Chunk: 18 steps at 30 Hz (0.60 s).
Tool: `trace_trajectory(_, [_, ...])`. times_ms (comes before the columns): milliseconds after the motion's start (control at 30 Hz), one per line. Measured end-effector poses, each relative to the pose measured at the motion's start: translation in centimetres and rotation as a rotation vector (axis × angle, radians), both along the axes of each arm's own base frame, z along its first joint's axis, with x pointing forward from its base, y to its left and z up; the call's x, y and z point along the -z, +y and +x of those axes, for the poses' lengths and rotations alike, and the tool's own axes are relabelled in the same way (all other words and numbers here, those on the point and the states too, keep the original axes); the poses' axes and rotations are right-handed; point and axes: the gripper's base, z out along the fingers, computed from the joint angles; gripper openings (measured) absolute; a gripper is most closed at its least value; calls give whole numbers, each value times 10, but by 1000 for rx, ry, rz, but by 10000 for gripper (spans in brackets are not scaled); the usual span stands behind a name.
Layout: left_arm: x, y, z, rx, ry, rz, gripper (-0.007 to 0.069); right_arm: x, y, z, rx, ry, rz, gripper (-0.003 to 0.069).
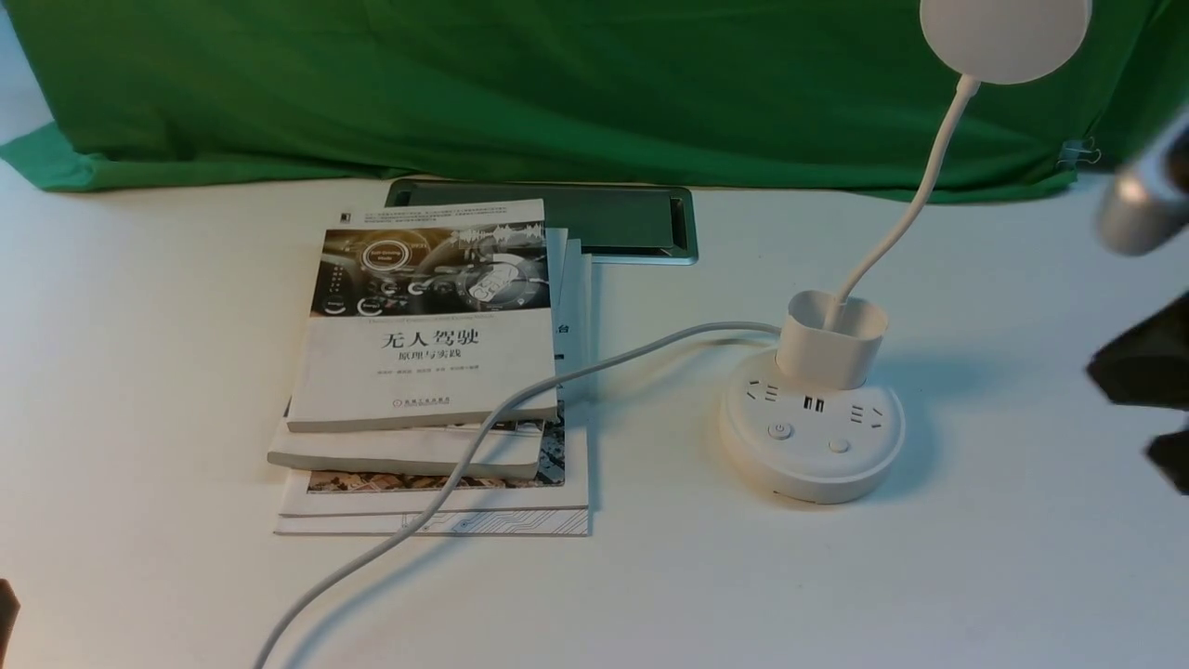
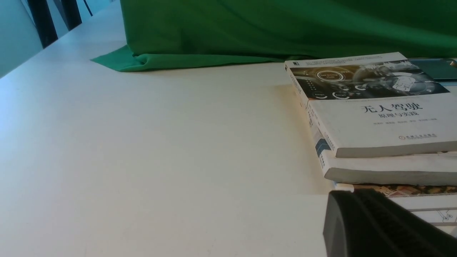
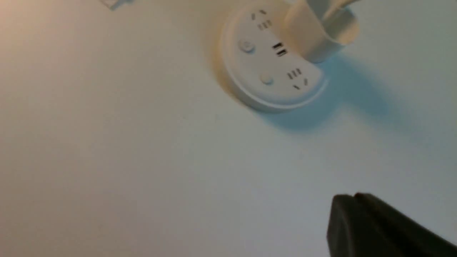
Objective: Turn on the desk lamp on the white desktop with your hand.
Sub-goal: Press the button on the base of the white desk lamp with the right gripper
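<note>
The white desk lamp stands on the white desktop [image 1: 836,576] at centre right: round puck base [image 1: 812,437] with sockets and two buttons [image 1: 779,430], a small cup [image 1: 829,339], a thin neck [image 1: 915,200] and a disc head [image 1: 1003,32] at the top edge. Its base also shows in the right wrist view [image 3: 273,59]. My right gripper [image 1: 1129,372] is dark and blurred at the right edge, raised beside the base; its fingers are pressed together and empty [image 3: 353,198]. My left gripper [image 2: 351,194] is shut and empty, low by the books; only a dark sliver of it shows at the front view's left edge [image 1: 6,613].
A stack of books [image 1: 432,372] lies left of the lamp, with the lamp's white cord [image 1: 464,465] running over it toward the front edge. A grey inset panel [image 1: 613,223] sits behind the books. Green cloth [image 1: 557,84] hangs at the back.
</note>
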Motion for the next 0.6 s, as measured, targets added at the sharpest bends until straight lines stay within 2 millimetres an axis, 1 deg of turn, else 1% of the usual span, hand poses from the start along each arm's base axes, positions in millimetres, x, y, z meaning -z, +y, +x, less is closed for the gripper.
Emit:
trace_trajectory(33, [0, 0, 0, 0, 0, 0, 21, 5, 5, 5, -7, 20, -8, 27])
trace_trajectory(67, [0, 0, 0, 0, 0, 0, 21, 15, 14, 19, -12, 50, -19, 27])
trace_trajectory(100, [0, 0, 0, 0, 0, 0, 21, 23, 19, 28, -12, 69, -28, 27])
trace_trajectory(167, [0, 0, 0, 0, 0, 0, 21, 39, 28, 46, 1, 80, -28, 27])
trace_trajectory(267, [0, 0, 0, 0, 0, 0, 21, 62, 39, 68, 37, 105, -19, 27])
trace_trajectory(300, [0, 0, 0, 0, 0, 0, 21, 64, 39, 69, 40, 111, -21, 27])
trace_trajectory(333, [0, 0, 0, 0, 0, 0, 21, 73, 43, 76, 50, 125, -22, 27])
trace_trajectory(367, [0, 0, 0, 0, 0, 0, 21, 77, 45, 79, 55, 131, -22, 27])
trace_trajectory(400, [0, 0, 0, 0, 0, 0, 21, 87, 48, 85, 64, 145, -25, 27])
trace_trajectory(433, [0, 0, 0, 0, 0, 0, 21, 88, 48, 86, 65, 144, -24, 27])
trace_trajectory(500, [0, 0, 0, 0, 0, 0, 21, 99, 52, 93, 80, 159, -24, 27])
trace_trajectory(600, [0, 0, 0, 0, 0, 0, 21, 106, 54, 97, 99, 165, -16, 29])
